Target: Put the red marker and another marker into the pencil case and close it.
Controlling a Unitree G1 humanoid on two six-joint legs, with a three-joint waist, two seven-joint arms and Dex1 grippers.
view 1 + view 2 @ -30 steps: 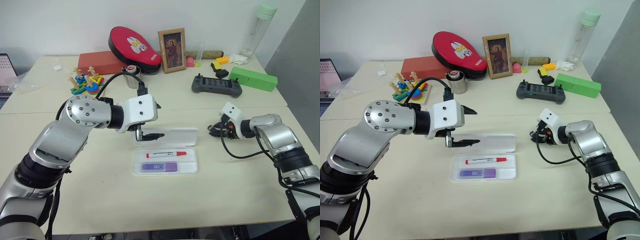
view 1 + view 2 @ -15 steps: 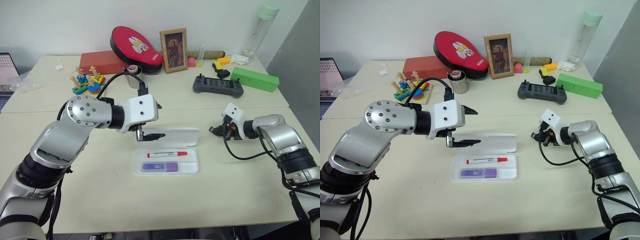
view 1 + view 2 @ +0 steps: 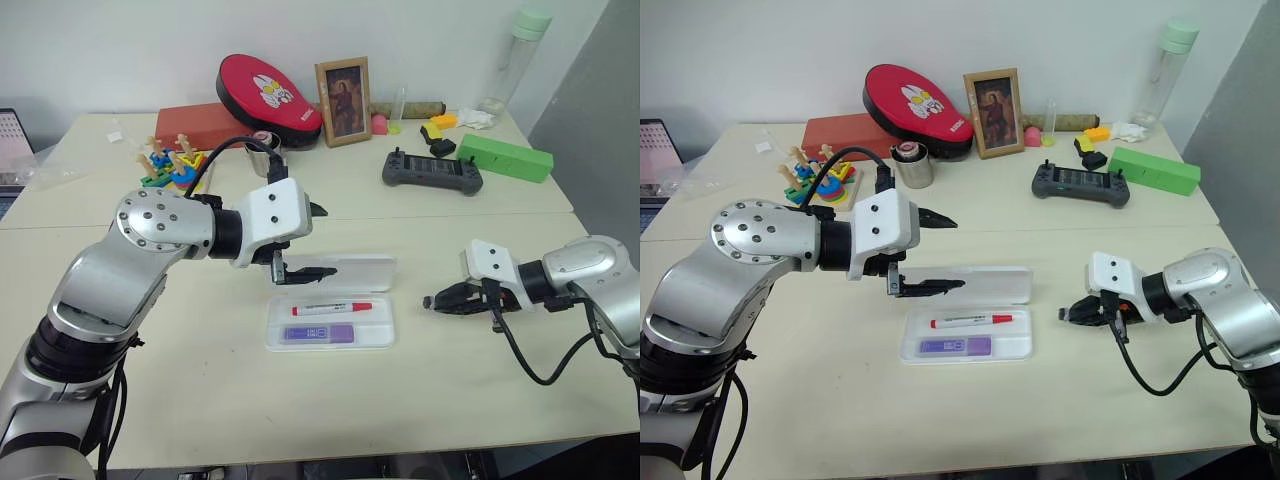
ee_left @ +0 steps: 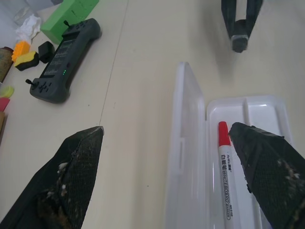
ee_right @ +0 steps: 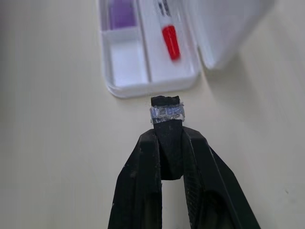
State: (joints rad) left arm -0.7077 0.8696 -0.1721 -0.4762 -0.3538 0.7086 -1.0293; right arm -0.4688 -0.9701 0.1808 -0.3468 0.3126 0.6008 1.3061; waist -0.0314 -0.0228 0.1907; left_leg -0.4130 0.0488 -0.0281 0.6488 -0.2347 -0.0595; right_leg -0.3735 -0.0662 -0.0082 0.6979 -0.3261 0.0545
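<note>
White plastic pencil case [image 3: 330,322] lies open, red marker [image 3: 332,309] and purple marker [image 3: 318,334] inside; our left gripper [image 3: 930,252], spread wide, should push the lid [image 3: 340,273] squarely; right gripper [image 3: 432,301] clenched on a small dark thing.

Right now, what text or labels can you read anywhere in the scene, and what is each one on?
"WHITEBOARD": along the barrel of the red marker lying in the pencil case; the smaller print beside it is too blurred to read.
Purple marker: pale label, print too small to read.
Red cushion: white picture, no readable words.
</note>
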